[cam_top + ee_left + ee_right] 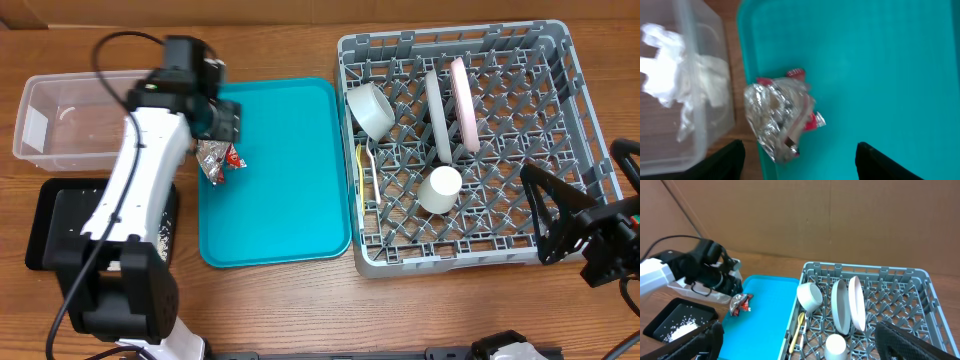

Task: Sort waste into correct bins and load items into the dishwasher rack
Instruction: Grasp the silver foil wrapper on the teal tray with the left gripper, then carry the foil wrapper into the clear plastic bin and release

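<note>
A crinkled foil wrapper (775,117) with a red packet (814,120) against it lies on the left rim of the teal tray (290,180). My left gripper (800,167) is open just above it, fingers (725,162) apart on either side and touching nothing. White tissue (670,80) sits in the clear tub (70,120). Rice (680,327) lies in the black tray (50,235). The rack (560,110) holds a bowl (370,110), two upright plates (440,115), a cup (440,190) and a yellow utensil (362,170). My right gripper (570,225) is open and empty high above the rack's right edge.
The teal tray lies between the two bins and the rack, and apart from the wrapper and packet its surface is bare. A cardboard wall (815,215) stands behind the table. The left arm (130,200) reaches over the black tray.
</note>
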You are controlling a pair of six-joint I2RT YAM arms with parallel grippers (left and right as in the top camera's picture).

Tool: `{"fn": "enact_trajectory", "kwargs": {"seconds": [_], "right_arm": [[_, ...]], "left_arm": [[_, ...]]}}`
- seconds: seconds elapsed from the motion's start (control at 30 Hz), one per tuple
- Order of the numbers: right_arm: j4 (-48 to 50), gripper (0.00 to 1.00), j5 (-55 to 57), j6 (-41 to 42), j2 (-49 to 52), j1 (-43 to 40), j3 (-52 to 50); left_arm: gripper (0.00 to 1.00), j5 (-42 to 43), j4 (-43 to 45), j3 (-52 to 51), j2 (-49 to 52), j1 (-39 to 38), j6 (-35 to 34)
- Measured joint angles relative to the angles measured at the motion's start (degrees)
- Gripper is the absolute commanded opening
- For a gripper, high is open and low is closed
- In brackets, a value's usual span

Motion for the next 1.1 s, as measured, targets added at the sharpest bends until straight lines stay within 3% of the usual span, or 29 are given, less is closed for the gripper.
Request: {"fn": "enact_trajectory", "kwargs": {"seconds": [0.13, 0.23, 0.37, 0.47, 0.5, 0.53, 0.63, 0.73, 0.93, 1.1], "right_arm": [[-0.02, 1.00, -0.02, 0.00, 0.00, 0.00, 0.00], [-0.02, 1.00, -0.04, 0.00, 0.00, 0.00, 0.00], [-0.04, 1.00, -0.02, 0.00, 0.00, 0.00, 0.00], [-0.02, 1.00, -0.02, 0.00, 0.00, 0.00, 0.00], [-0.02, 1.00, -0.02, 0.00, 0.00, 0.00, 0.00], [0.00, 1.00, -0.02, -0.02, 0.00, 0.00, 0.00], [-0.02, 1.00, 0.00, -0.02, 0.00, 0.00, 0.00], [-0.04, 1.00, 0.00, 0.00, 0.00, 0.00, 0.00], [-0.04, 1.00, -0.02, 0.00, 0.00, 0.00, 0.00], [-0.02, 1.00, -0.02, 0.02, 0.00, 0.00, 0.00]], "left_arm": [[0.63, -3.78, 1.18, -3.37, 1.05, -2.60, 0.79], [0.49, -6.51, 4.74, -6.01, 3.04, -2.69, 1.25], [0.54, -9.55, 9.49, -8.17, 5.84, -2.69, 1.27], [0.47, -10.56, 11.80, -8.70, 7.21, -2.69, 1.36], [0.41, -10.86, 12.00, -8.70, 7.82, -2.69, 1.27], [0.23, -10.97, 12.13, -8.70, 8.15, -2.69, 1.31], [0.04, -11.23, 12.15, -8.70, 9.88, -2.69, 1.33], [0.04, -11.39, 11.78, -8.74, 11.21, -2.71, 1.38], [0.04, -11.41, 2.08, -5.09, 10.49, -2.69, 1.05], [0.04, -11.58, -1.64, 0.92, 4.15, -2.43, 0.92]]}}
